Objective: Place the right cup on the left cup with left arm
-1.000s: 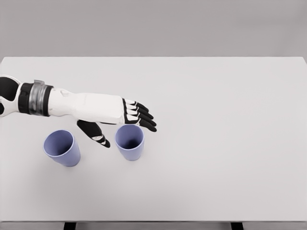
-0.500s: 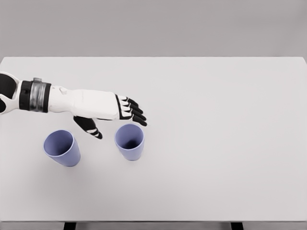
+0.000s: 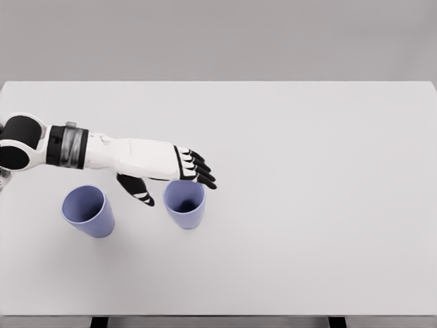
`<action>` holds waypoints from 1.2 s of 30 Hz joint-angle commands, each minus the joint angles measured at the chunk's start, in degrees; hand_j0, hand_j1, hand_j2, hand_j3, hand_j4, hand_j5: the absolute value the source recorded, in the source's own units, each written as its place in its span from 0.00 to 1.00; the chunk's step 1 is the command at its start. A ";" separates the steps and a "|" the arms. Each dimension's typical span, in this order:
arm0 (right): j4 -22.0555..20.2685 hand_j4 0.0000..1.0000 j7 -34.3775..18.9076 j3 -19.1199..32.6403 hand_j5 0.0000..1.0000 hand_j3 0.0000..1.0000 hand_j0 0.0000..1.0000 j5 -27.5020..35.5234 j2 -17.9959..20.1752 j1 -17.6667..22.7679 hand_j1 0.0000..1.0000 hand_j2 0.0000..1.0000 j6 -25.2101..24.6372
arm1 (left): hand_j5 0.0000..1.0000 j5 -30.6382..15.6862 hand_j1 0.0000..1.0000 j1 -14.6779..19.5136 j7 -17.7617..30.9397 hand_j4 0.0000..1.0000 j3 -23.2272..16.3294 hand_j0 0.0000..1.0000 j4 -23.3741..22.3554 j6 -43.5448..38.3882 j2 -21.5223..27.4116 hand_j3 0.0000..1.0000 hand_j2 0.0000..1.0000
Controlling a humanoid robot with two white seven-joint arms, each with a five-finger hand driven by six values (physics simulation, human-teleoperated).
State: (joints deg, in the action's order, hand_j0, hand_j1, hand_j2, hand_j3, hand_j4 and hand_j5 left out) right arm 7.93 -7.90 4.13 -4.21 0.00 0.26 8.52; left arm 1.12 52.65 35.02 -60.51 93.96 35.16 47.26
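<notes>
Head view: left hand [image 3: 171, 172] poised just behind right cup [image 3: 184, 203], fingers spread, thumb dropped low, bracketing the rim for a side grasp; contact unclear. Left cup [image 3: 88, 211] upright nearby, awaiting stacking.

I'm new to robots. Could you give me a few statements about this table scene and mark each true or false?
1. Two cups stand on the table. True: the left cup and the right cup.
2. The cups are stacked. False: they stand apart.
3. The left hand is open beside the right cup. True.
4. The cups are red. False: both are lavender-blue.
5. The hand holds the left cup. False: it holds nothing.
</notes>
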 commanded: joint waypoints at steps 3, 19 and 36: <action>-0.02 1.00 -0.01 0.00 1.00 1.00 1.00 -0.01 0.00 0.00 1.00 1.00 0.00 | 1.00 -0.33 1.00 0.00 -0.02 1.00 0.05 1.00 -0.18 -0.16 -0.76 1.00 1.00; -0.02 1.00 -0.01 0.00 1.00 1.00 1.00 -0.01 0.00 0.00 1.00 1.00 0.00 | 1.00 -0.15 1.00 -0.88 -0.02 1.00 -0.13 1.00 -2.64 -0.16 -1.29 1.00 1.00; 0.07 1.00 -0.01 0.00 1.00 1.00 1.00 -0.01 0.00 0.00 1.00 1.00 0.00 | 1.00 1.43 1.00 -2.20 -0.02 1.00 0.57 1.00 -3.52 -0.16 -3.05 1.00 1.00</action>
State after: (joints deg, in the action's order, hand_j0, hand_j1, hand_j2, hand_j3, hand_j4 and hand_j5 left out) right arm 7.93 -7.90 4.13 -4.21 0.00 0.26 8.52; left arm 2.79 50.45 35.02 -60.07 90.50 35.15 44.34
